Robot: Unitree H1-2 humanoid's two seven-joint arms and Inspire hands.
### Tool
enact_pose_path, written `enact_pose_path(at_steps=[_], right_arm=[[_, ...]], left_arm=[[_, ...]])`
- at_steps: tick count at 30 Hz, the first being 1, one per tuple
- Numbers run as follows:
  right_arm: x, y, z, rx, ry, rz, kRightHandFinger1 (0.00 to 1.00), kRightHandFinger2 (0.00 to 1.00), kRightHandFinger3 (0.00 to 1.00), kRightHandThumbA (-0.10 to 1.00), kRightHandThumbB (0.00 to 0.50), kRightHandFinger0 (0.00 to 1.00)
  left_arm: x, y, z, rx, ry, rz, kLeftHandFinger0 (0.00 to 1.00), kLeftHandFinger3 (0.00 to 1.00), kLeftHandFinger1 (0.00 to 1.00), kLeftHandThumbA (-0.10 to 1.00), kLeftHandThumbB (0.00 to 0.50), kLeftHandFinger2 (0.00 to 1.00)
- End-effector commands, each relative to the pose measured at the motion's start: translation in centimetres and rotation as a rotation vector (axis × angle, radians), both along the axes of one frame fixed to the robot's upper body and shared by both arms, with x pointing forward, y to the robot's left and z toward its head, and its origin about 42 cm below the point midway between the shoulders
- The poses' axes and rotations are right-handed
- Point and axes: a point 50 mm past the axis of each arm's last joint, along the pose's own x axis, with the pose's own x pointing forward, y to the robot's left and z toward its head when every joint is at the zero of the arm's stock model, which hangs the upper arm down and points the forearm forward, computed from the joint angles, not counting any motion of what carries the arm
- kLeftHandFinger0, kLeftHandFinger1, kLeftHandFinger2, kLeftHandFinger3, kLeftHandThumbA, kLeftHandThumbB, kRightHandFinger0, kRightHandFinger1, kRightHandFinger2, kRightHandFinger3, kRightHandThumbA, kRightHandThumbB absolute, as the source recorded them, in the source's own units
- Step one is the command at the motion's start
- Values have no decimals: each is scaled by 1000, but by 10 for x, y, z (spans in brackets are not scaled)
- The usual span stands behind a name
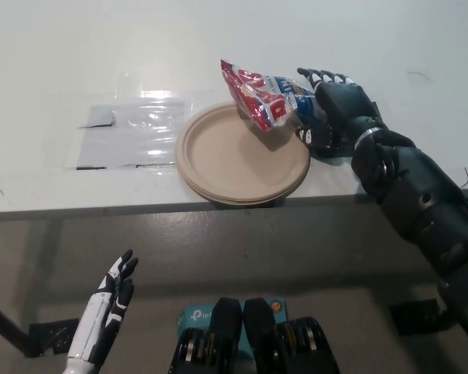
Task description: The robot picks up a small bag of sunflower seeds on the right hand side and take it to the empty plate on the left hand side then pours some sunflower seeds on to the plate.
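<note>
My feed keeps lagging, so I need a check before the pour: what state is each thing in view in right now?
Bag: lying tilted over the plate's right rim.
Plate: flat on the table at its near edge; no seeds visible on it.
Right robot hand: open, at the bag.
Left robot hand: open, holding nothing, low at the lower left, below the table.
Table: white, carrying the plate.
</note>
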Motion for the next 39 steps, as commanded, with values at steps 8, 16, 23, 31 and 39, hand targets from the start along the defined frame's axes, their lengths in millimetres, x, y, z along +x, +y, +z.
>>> enact_pose_path(at_steps=[8, 16, 23, 31, 39], right_arm=[[17, 10, 50, 4, -53, 0, 1000, 1000, 1000, 776, 500, 1000], [19, 27, 64, 21, -75, 31, 1000, 1000, 1000, 821, 500, 1000], [20, 39, 73, 20, -72, 40, 1000, 1000, 1000, 809, 500, 1000], [19, 47, 66, -31, -17, 28, 1000, 1000, 1000, 794, 500, 1000], [15, 36, 39, -70, 88, -33, 1000, 1000, 1000, 746, 500, 1000]], left_arm=[[3, 1, 12, 33, -51, -30, 1000, 1000, 1000, 1000, 162, 1000], [4, 1, 14, 27, -46, -30, 1000, 1000, 1000, 1000, 188, 1000], [3, 0, 15, 37, -52, -35, 1000, 1000, 1000, 1000, 188, 1000], [3, 0, 16, 35, -56, -41, 1000, 1000, 1000, 1000, 178, 1000], [6, 1, 18, 38, -67, -55, 1000, 1000, 1000, 1000, 158, 1000]])
